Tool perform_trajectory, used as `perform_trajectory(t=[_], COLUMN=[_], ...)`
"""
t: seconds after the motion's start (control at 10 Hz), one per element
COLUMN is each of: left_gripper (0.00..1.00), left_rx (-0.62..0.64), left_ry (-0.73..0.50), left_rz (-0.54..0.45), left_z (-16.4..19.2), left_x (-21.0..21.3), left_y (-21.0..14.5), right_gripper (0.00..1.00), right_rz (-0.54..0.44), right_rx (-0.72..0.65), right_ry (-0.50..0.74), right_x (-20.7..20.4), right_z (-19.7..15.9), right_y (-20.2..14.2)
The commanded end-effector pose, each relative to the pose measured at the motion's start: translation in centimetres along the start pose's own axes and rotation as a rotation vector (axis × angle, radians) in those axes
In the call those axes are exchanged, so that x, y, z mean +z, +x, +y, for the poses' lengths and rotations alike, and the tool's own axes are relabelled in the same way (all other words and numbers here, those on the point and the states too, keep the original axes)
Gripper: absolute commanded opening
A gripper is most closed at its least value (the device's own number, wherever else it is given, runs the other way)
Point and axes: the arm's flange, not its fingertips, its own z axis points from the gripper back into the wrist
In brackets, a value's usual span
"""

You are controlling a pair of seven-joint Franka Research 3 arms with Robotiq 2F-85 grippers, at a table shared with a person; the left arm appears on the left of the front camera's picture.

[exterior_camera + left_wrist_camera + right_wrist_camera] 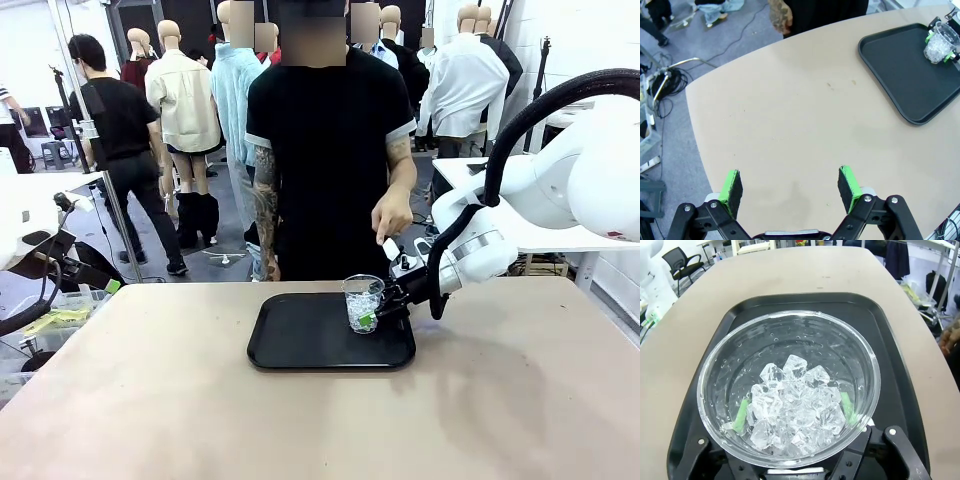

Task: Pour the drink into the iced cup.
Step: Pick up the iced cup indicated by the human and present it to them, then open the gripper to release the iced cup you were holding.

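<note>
Left jaws: spread as wide as they go, green pads well apart, nothing between them, hanging over a beige, smooth, round-edged worktop.
Right jaws: set around the lower body of a clear, round, wide-mouthed plastic cup, one green pad at each side, seen through its wall. I cannot tell whether they press it yet.
Ice: a heap of clear ice cubes in the cup's bottom, with droplets on the inner wall above.
Tray: a black rectangular plastic tray with rounded corners, mid-worktop; the cup stands upright on its right half.
Person's hand: one hand hangs just beyond the tray, pinching a small white thing I cannot identify.
Risk: a wet, thin wall may slip, or buckle under a hard squeeze. A tilted lift would spill ice. The hand is close to the right arm.
Count: one cup, one tray, two hands, two sets of jaws. The cubes are too jumbled to count.
</note>
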Motion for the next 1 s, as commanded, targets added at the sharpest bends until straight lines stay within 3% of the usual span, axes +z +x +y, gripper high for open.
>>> perform_trajectory(t=[0.0,0.1,0.9], left_gripper=[1.0,1.0,1.0], left_rx=[0.003,0.003,0.003], left_ry=[0.011,0.011,0.011], left_rz=[-0.008,-0.008,-0.008], left_z=[0.11,0.11,0.11], left_x=[-0.02,-0.02,-0.02], left_y=[0.02,0.02,0.02], right_gripper=[0.78,0.69,0.69], right_rz=[-0.024,-0.019,-0.02], right_rx=[0.005,0.0,0.009], right_ry=[-0.007,-0.004,-0.019], right_x=[-0.12,-0.09,0.49], right_z=[-0.28,-0.3,0.12], right_y=[-0.2,-0.27,-0.11])
